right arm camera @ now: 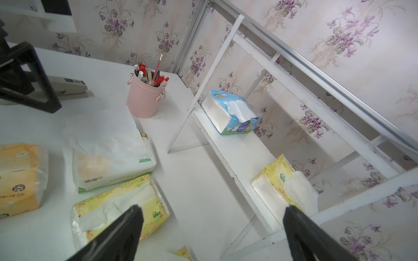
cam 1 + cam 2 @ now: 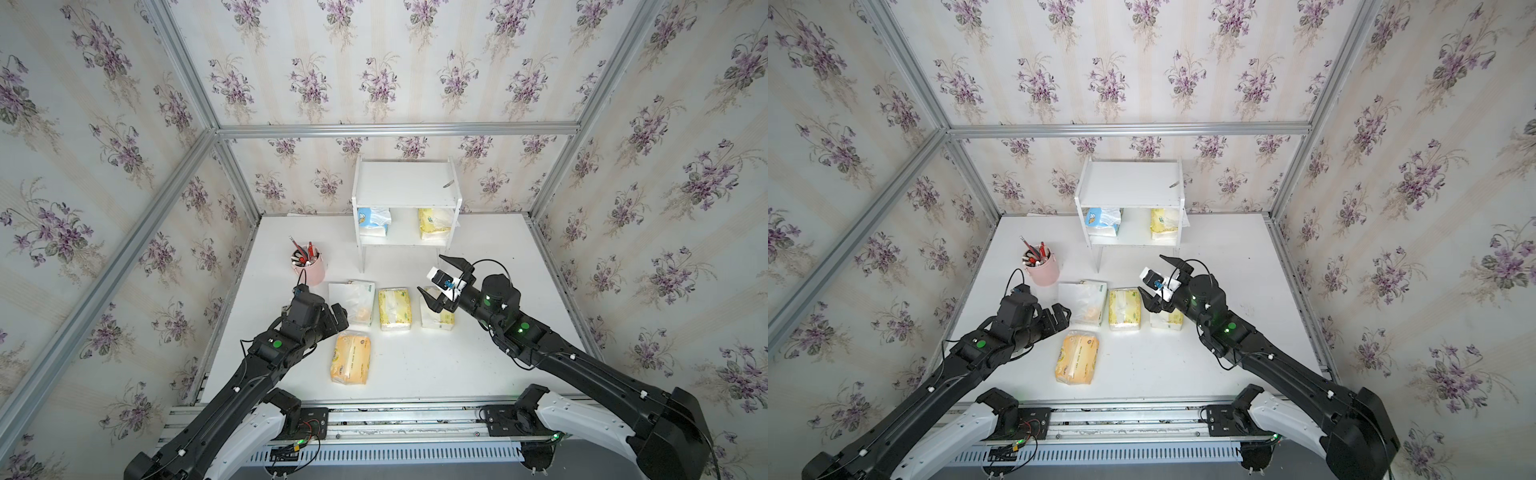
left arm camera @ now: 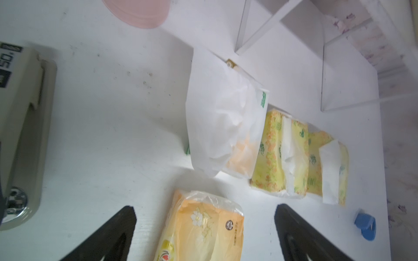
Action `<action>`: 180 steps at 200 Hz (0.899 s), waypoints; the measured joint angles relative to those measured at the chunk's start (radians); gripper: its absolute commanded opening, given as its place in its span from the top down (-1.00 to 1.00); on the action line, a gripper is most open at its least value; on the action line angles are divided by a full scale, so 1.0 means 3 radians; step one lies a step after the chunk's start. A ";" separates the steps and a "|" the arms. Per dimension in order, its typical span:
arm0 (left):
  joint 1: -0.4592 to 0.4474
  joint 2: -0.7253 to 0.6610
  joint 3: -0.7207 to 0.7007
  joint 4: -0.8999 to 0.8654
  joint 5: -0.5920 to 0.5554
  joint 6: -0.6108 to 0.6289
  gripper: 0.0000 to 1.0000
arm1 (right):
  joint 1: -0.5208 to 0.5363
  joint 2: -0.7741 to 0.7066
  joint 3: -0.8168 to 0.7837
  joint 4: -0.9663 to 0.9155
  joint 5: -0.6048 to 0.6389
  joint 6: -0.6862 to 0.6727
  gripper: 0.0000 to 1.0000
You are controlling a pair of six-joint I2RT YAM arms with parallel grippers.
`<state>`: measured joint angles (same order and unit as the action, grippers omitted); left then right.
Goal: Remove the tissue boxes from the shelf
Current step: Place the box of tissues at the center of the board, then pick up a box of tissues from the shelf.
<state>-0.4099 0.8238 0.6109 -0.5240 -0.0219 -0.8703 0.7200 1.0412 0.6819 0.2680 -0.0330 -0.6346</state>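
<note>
The white shelf [image 2: 405, 183] holds a blue-and-white pack [image 2: 374, 221] and a pale yellow pack [image 2: 434, 224] on its lower board, four more packs [image 2: 394, 309] lie on the table [image 2: 478, 353], the left gripper [image 3: 204, 210] gapes over one end of the orange pack [image 2: 351, 359], the right gripper [image 1: 212, 208] gapes empty

Left claw [image 3: 205, 218] low, jaws wide apart, empty; right claw [image 2: 433, 274] raised, jaws wide apart, empty.
</note>
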 measured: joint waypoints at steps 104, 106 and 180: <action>0.1471 0.0703 0.0053 0.0791 0.1575 -0.0055 -0.99 | 0.0376 0.1434 0.1381 -0.0510 0.0456 -0.1195 -0.52; 0.1486 0.0707 0.0045 0.0800 0.1611 -0.0055 -0.98 | 0.0379 0.1462 0.1409 -0.0507 0.0470 -0.1217 -0.51; 0.1670 0.0858 -0.0062 0.0942 0.2379 0.0051 -0.99 | 0.0417 0.2523 0.2391 -0.0581 0.0830 -0.1781 -0.15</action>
<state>0.0910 1.0813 0.5922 -0.2413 0.6918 -0.8551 0.8452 1.7981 1.3991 0.0937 0.2161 -1.1690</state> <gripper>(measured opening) 0.993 0.596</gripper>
